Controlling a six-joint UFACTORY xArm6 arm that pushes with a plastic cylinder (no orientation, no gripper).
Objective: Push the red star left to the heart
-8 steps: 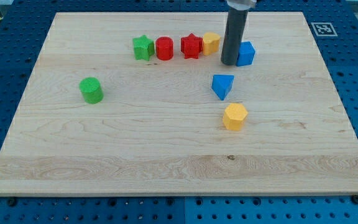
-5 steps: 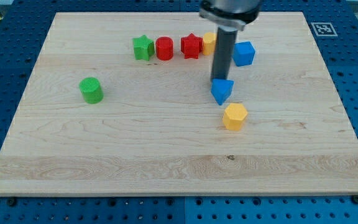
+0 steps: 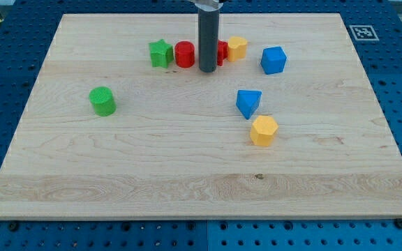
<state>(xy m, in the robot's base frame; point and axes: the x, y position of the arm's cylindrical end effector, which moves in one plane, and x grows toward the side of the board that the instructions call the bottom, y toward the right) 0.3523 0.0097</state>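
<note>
The red star [image 3: 222,52] lies near the view's top, mostly hidden behind my rod; only its right edge shows. The yellow heart [image 3: 237,47] sits just to its right, touching or nearly touching it. My tip [image 3: 206,71] rests on the board just below the gap between the red star and the red cylinder [image 3: 183,54]. A green star [image 3: 160,53] is left of the red cylinder.
A blue cube [image 3: 273,60] lies right of the heart. A blue triangular block [image 3: 249,102] and a yellow hexagon [image 3: 264,130] sit toward the view's middle right. A green cylinder [image 3: 102,101] stands at the left. The wooden board [image 3: 201,188] ends in blue pegboard.
My tip moved from beside the blue cube, down to the blue triangular block, then left and up to just below the red star. The triangular block shifted slightly toward the view's bottom.
</note>
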